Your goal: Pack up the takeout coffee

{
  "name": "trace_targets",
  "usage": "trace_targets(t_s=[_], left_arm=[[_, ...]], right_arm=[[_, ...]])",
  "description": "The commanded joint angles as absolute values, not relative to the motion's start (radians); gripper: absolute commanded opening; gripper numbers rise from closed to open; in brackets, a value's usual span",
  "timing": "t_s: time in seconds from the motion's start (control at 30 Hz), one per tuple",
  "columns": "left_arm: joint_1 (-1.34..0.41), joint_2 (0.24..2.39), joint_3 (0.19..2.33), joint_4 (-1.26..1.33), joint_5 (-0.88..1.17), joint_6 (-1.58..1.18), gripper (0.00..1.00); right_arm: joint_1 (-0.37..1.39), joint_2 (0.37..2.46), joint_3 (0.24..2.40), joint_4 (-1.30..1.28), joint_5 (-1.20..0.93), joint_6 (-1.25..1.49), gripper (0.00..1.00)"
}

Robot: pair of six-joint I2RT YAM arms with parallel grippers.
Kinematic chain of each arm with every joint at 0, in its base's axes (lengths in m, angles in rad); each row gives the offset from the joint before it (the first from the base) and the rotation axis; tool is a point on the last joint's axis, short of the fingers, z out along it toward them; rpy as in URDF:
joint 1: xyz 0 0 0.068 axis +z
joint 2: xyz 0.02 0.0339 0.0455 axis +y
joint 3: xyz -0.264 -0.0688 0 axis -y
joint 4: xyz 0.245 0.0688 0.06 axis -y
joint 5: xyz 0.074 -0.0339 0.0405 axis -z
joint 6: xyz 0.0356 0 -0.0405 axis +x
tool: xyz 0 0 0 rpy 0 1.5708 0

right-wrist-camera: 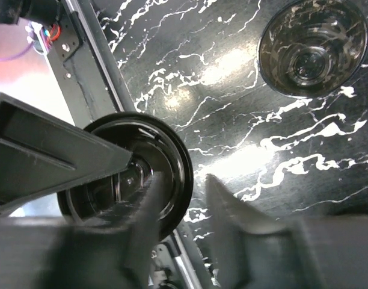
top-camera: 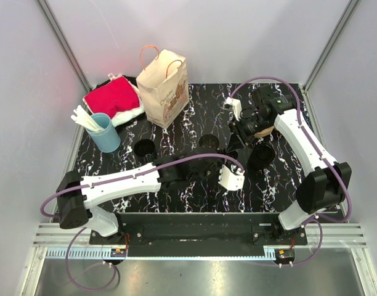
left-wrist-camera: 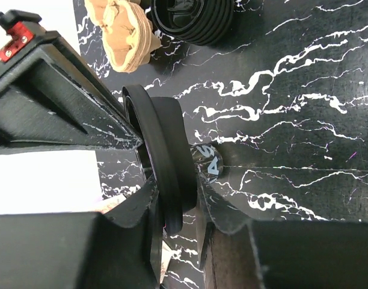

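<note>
From the top camera I see the brown paper bag standing upright at the far side of the marbled table. Both arms meet to the right of the bag and nearer to me. My left gripper is closed on a black lid, which stands on its edge between the two fingers, above the table surface. Beyond it the left wrist camera shows a black ribbed cup and some crumpled brown paper just beside that cup. My right gripper is opening at a black round piece; I cannot tell if this is a lid or a cup mouth. An open black cup stands on the table near it. Left of the bag are a blue cup with wooden stirrers and a red cloth.
</note>
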State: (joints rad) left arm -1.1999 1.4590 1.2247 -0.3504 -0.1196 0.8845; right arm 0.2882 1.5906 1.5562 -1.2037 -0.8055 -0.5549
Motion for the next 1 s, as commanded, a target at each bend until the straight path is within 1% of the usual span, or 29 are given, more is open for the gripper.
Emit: trace_targets(t_s=[0.0, 0.07, 0.1, 0.17, 0.2, 0.3, 0.33, 0.4, 0.43, 0.5, 0.6, 0.63, 0.7, 0.73, 0.97], left_arm=[[-1.200, 1.463, 1.282, -0.337, -0.118, 0.848, 0.16], [-1.200, 1.453, 1.284, -0.345, -0.115, 0.819, 0.15], [-1.200, 1.447, 1.281, -0.351, -0.112, 0.809, 0.15], [-1.197, 1.421, 1.272, -0.354, -0.103, 0.775, 0.15], [-1.193, 1.411, 1.258, -0.356, -0.097, 0.763, 0.15], [-1.166, 1.371, 1.235, -0.356, -0.057, 0.700, 0.15], [-1.155, 1.364, 1.230, -0.356, -0.028, 0.668, 0.15], [-1.111, 1.336, 1.215, -0.350, -0.005, 0.629, 0.15], [-1.092, 1.327, 1.210, -0.350, 0.059, 0.596, 0.15], [-1.031, 1.309, 1.204, -0.351, 0.110, 0.563, 0.15], [-0.945, 1.302, 1.213, -0.370, 0.224, 0.506, 0.15], [-0.925, 1.305, 1.218, -0.377, 0.295, 0.480, 0.15], [-0.864, 1.307, 1.223, -0.387, 0.371, 0.454, 0.15], [-0.844, 1.313, 1.223, -0.387, 0.440, 0.424, 0.15], [-0.718, 1.428, 1.314, -0.417, 0.690, 0.266, 0.16]], right_arm=[[0.296, 1.559, 1.600, -1.206, -0.761, -0.568, 0.58], [0.298, 1.534, 1.608, -1.180, -0.704, -0.546, 0.67], [0.296, 1.522, 1.608, -1.145, -0.639, -0.537, 0.71], [0.296, 1.474, 1.594, -1.100, -0.573, -0.522, 0.74], [0.295, 1.456, 1.588, -1.054, -0.511, -0.505, 0.78], [0.293, 1.395, 1.569, -0.981, -0.393, -0.479, 0.82], [0.291, 1.381, 1.557, -0.960, -0.367, -0.473, 0.85], [0.288, 1.333, 1.537, -0.896, -0.309, -0.457, 0.90], [0.287, 1.316, 1.508, -0.872, -0.290, -0.454, 0.94], [0.285, 1.260, 1.468, -0.777, -0.238, -0.446, 0.99], [0.287, 1.171, 1.353, -0.614, -0.181, -0.445, 1.00], [0.287, 1.148, 1.297, -0.580, -0.179, -0.448, 1.00], [0.287, 1.089, 1.240, -0.517, -0.211, -0.456, 1.00], [0.288, 1.074, 1.230, -0.506, -0.228, -0.456, 1.00], [0.293, 1.008, 1.206, -0.465, -0.379, -0.446, 1.00]])
